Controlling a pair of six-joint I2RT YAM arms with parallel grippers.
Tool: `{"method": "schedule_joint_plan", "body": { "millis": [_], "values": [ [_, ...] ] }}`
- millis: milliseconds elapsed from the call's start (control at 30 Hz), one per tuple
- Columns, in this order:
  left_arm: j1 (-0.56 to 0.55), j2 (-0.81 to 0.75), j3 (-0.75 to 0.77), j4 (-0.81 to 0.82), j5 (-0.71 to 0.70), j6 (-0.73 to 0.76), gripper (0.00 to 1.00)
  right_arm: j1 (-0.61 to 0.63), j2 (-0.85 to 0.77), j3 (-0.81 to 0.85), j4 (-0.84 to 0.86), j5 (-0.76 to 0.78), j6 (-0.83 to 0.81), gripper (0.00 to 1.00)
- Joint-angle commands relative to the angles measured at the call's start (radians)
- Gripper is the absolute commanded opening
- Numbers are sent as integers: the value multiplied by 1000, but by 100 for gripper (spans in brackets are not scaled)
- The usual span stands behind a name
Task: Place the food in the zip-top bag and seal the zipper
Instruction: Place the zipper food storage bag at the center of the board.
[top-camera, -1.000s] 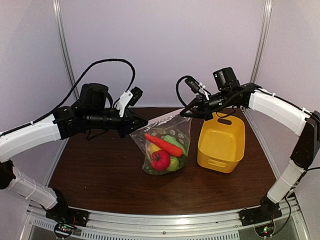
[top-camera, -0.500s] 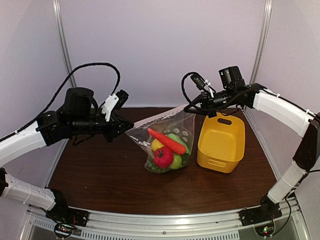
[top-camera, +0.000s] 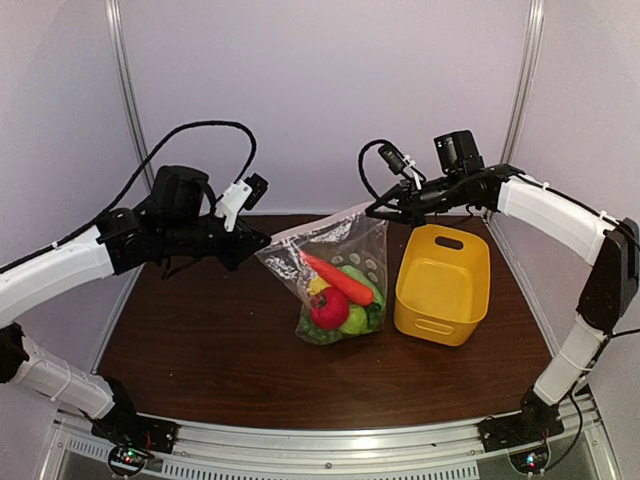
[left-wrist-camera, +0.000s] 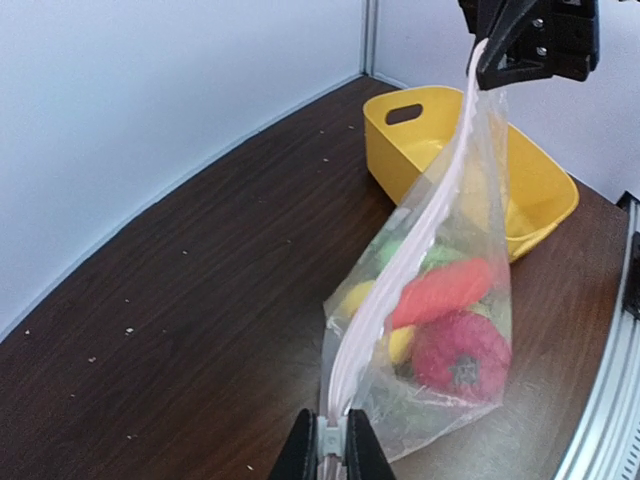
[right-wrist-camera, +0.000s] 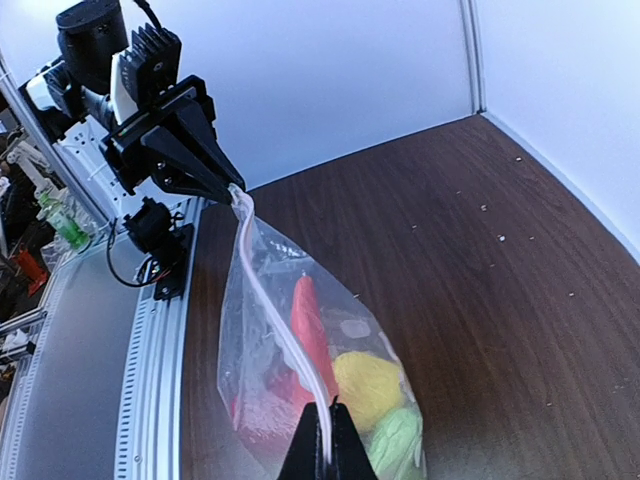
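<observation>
**Filled bag stretched between both tools**

The zip-top bag (top-camera: 335, 280) hangs at the centre of the top view, over the middle of the dark wood-grain worktop (top-camera: 200, 340). It is clear, crinkly plastic with white dots printed on its upper right panel. The zipper (left-wrist-camera: 400, 270) shows as one thin pale strip running taut along the top edge, sloping from the lower left corner up to the right corner. Whether it is pressed closed along its full length cannot be told.

Inside, the food is bunched in the sagging bottom. An orange-red carrot (top-camera: 337, 278) lies diagonally on top, a round red tomato (top-camera: 328, 310) sits below it, a yellow lemon (top-camera: 316, 287) is to its left and a green apple (top-camera: 353, 320) to its right.

The left tool (top-camera: 262, 243) has its fingers pressed together on the bag's left top corner. The right tool (top-camera: 372, 211) pinches the right top corner the same way, higher up.

Just right of the bag stands a glossy yellow plastic basket (top-camera: 440, 290) with a slot handle, apart from the bag.
</observation>
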Motion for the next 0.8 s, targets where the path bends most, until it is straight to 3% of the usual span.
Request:
{"method": "schedule_joint_plan", "body": {
  "millis": [0,100,167,333,467,533,600,667,767],
  "values": [
    [54,178,255,31,-57,78,4,-37,123,206,37,74,19,0],
    [75,289,420,-26,-40,128,1,-43,193,336,11,74,11,0],
    [75,308,445,-41,2,137,1,-43,196,351,4,52,4,0],
    [75,191,222,25,144,120,7,-26,67,78,54,30,-74,1],
    [76,130,-21,49,272,100,23,25,6,-127,-43,82,-242,33],
    [75,110,-99,51,333,54,39,39,5,-135,-157,90,-302,45],
    [74,61,-133,59,351,29,48,31,-7,-101,-309,79,-385,57],
    [74,-17,-139,81,314,12,57,5,-60,-83,-406,68,-435,68],
    [76,-119,-119,101,152,-7,74,-66,-157,-113,-368,66,-352,81]
  ]
}}
